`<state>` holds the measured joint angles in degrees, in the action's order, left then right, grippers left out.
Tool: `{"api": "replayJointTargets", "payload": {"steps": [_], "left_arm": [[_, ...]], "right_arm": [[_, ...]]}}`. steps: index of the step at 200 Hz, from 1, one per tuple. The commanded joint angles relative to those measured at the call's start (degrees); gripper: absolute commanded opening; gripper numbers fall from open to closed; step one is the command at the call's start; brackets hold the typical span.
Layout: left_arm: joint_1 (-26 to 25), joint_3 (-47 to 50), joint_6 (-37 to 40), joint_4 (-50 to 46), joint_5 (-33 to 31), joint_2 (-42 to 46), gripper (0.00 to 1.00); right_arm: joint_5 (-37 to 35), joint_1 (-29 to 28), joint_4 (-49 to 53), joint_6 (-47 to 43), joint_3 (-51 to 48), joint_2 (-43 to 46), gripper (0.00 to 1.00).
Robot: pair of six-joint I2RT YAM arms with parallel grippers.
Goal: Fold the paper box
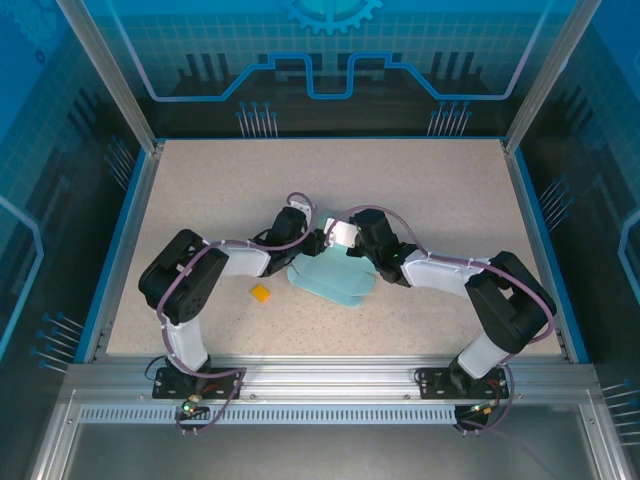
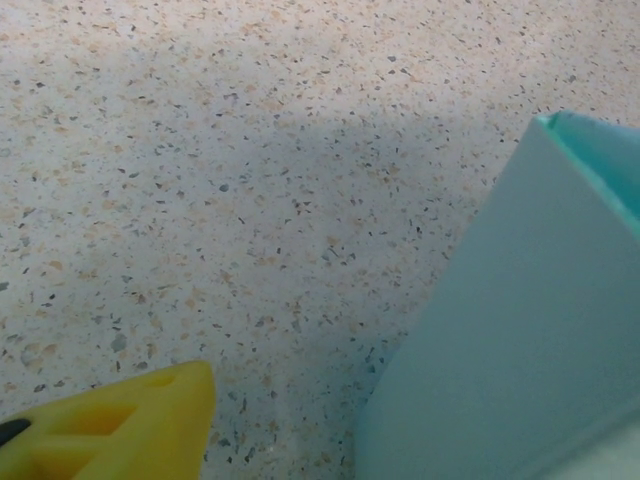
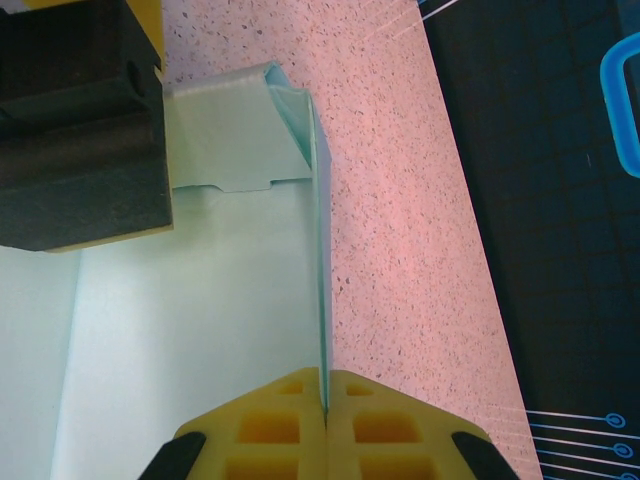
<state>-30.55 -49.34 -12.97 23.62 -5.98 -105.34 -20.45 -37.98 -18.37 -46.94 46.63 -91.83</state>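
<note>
**Right claw** (image 3: 326, 405): clenched on the box (image 3: 190, 320). Its two yellow fingers (image 3: 270, 430) meet at the tips on a thin upright wall of the card. The wall runs edge-on, straight away from the pinch. In the wrist view, the flat floor of the box lies to the left of this wall. At the wall's far end a folded tab leans inward. Bare table (image 3: 400, 250) lies to the right of the wall.

**Left claw** (image 1: 318, 243): released, holding nothing. In its wrist view one yellow finger (image 2: 120, 430) sits low and to the left, well off the centre line, touching nothing. A strip of table separates this finger from the box. The box rises to the finger's right as a slanted pale-blue panel with an open top corner. The second finger cannot be made out.

**From above**: both claws stand close together at the far edge of the box. The box extends from them toward the arm bases, and its near edge is rounded. An orange piece (image 1: 260, 292) lies on the table on the near side of the left claw, near the box's left edge but apart from it.
</note>
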Motion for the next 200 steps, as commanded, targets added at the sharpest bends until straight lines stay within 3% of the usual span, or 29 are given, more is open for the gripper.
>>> {"api": "replayJointTargets", "payload": {"steps": [1, 108, 200], "left_arm": [[0.3, 0.7, 1.8, -1.0, 3.2, 2.0, 0.62], [0.7, -3.7, 2.3, -2.1, 1.0, -2.5, 0.37], [0.3, -6.1, -9.6, -4.4, -12.8, -3.7, 0.20]], "right_arm": [[-0.2, -0.5, 0.3, -0.1, 2.1, 0.1, 0.00], [0.3, -0.9, 1.1, 0.5, 2.1, 0.3, 0.00], [0.5, -3.3, 1.1, 2.7, 0.9, -0.3, 0.00]]}}
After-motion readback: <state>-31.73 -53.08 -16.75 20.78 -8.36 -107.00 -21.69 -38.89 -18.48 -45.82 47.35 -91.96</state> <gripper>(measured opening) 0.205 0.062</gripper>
